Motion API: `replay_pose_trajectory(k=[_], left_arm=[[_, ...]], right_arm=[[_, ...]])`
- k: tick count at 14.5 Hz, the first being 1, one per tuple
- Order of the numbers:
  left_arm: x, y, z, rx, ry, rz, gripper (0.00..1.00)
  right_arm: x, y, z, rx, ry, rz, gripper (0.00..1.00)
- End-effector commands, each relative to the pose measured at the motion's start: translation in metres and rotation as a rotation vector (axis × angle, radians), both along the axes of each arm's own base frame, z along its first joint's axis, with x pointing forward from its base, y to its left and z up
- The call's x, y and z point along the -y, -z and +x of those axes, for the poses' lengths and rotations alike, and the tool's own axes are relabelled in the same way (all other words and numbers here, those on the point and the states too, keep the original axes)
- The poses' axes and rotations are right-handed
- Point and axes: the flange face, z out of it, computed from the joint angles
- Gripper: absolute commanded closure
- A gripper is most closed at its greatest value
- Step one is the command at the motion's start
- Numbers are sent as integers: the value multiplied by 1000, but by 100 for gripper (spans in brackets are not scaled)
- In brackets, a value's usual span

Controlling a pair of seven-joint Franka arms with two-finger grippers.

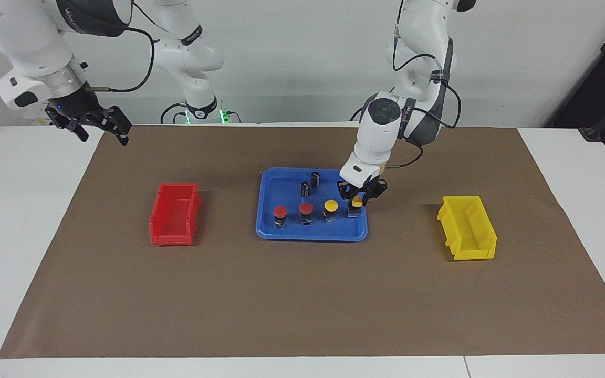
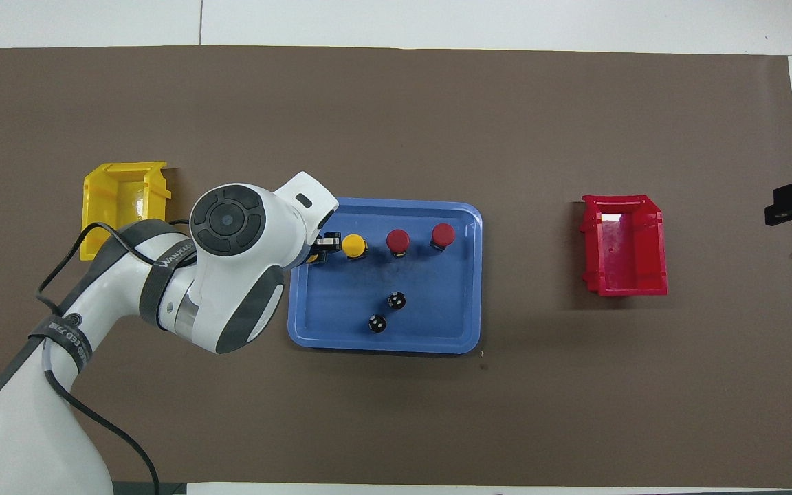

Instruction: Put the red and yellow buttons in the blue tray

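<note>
While the left gripper [image 1: 357, 198] pinches one yellow button [image 1: 355, 201], three other buttons [image 1: 305, 209] inside the blue tray [image 1: 310, 234].

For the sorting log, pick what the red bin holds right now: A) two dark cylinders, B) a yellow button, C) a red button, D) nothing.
D: the red bin shows only its bare inner floor in both views, while the red buttons, yellow buttons and dark cylinders all stand in the blue tray.
</note>
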Motion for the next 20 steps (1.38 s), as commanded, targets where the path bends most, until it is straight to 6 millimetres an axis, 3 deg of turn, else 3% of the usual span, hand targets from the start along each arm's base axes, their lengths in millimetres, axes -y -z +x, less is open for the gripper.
replay_pose_trajectory(k=[1, 6, 10, 14, 18, 20], left_arm=[[-2, 1, -4, 8, -16, -18, 42], [-2, -2, -3, 8, -17, -18, 31], [-13, -30, 15, -6, -22, -2, 0], [-65, -81, 49, -69, 14, 35, 0], [-135, -115, 78, -89, -23, 42, 0], [-177, -136, 79, -91, 37, 49, 0]], right_arm=[[1, -1, -7, 0, -23, -1, 0], [0, -1, -7, 2, -24, -2, 0], [1, -1, -7, 0, -23, -1, 0], [0, -1, -7, 0, -24, -1, 0], [0, -1, -7, 2, -26, -2, 0], [0, -1, -7, 0, -26, -1, 0]])
